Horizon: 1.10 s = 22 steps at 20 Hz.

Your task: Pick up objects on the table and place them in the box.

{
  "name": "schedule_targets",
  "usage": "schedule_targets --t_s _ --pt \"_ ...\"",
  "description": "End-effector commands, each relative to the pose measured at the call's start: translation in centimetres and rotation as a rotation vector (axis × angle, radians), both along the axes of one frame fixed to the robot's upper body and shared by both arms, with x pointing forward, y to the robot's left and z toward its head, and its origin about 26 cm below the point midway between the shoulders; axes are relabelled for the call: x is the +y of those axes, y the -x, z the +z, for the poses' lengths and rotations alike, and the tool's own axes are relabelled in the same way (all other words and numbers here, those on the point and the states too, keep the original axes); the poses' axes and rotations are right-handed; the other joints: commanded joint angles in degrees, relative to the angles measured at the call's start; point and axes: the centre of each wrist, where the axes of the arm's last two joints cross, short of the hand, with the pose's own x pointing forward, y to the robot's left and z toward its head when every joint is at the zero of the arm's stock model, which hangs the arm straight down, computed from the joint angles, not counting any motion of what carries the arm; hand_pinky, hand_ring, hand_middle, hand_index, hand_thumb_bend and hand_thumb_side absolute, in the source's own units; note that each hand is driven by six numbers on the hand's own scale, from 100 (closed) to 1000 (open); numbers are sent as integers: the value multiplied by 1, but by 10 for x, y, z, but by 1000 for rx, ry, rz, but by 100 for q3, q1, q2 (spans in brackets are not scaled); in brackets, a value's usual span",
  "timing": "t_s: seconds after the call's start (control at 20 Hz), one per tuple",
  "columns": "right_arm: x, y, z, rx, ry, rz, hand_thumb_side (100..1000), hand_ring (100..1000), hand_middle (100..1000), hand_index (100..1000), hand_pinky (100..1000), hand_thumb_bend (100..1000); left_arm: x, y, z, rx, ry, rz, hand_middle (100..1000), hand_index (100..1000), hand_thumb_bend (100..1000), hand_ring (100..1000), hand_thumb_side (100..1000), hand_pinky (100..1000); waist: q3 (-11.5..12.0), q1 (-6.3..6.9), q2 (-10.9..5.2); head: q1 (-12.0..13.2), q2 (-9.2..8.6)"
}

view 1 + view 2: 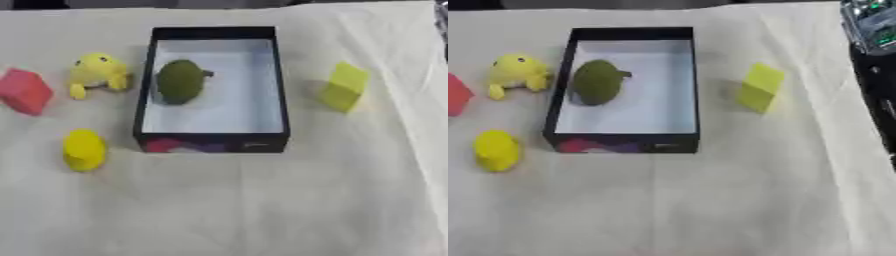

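Cloth (262,210) covers my whole table. Black box (282,85) sits far-centre, white inside, with a dark green oval thing (180,81) lying against its left wall. Yellow block (345,86) stands right of the box. Left of it: red block (24,91), yellow round toy (97,73), yellow lump (84,149) nearer me. Neither of my hands shows up, so can't tell what they're doing.

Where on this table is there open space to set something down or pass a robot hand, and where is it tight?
Bare cloth spans the near side in front of the box, and lies right of the yellow block. Inside the box, the floor right of the green object is free. Left of the box it is crowded: yellow toy, red block, yellow object.
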Motion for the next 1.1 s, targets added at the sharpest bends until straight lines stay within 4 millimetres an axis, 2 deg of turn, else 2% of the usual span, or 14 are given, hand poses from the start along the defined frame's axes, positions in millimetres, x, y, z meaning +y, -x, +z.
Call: schedule_targets --t_s 0.05,0.25,0.45,0.55,0.65,0.85,1.1 --pt "-18 6 26 33 156 7 515 854 878 910 886 630 6 4 14 -26 -37 17 864 924 881 836 688 784 -26 -18 -155 -41 33" --pt "-24 14 41 131 435 59 502 864 884 912 888 620 9 6 13 -17 -49 28 863 923 881 836 689 782 -103 -50 -171 -53 33" --pt "-21 26 51 208 645 131 497 863 881 911 878 609 11 7 13 -11 -61 35 866 922 879 838 688 781 -171 -68 -177 -16 33" --pt "12 13 55 235 685 174 497 862 879 910 877 608 11 8 11 -6 -59 38 867 921 878 840 689 781 -198 -57 -192 -19 33" --pt "32 3 55 251 722 200 489 861 877 908 876 608 12 8 10 -3 -59 41 867 921 878 842 689 780 -248 -54 -200 -3 33" --pt "38 -5 53 282 754 240 471 857 872 904 874 610 13 9 9 1 -64 45 869 921 874 846 689 780 -316 -62 -200 40 33" --pt "31 -8 47 322 746 261 463 856 872 904 872 615 13 10 9 4 -68 43 871 922 867 848 691 782 -341 -61 -196 80 33"
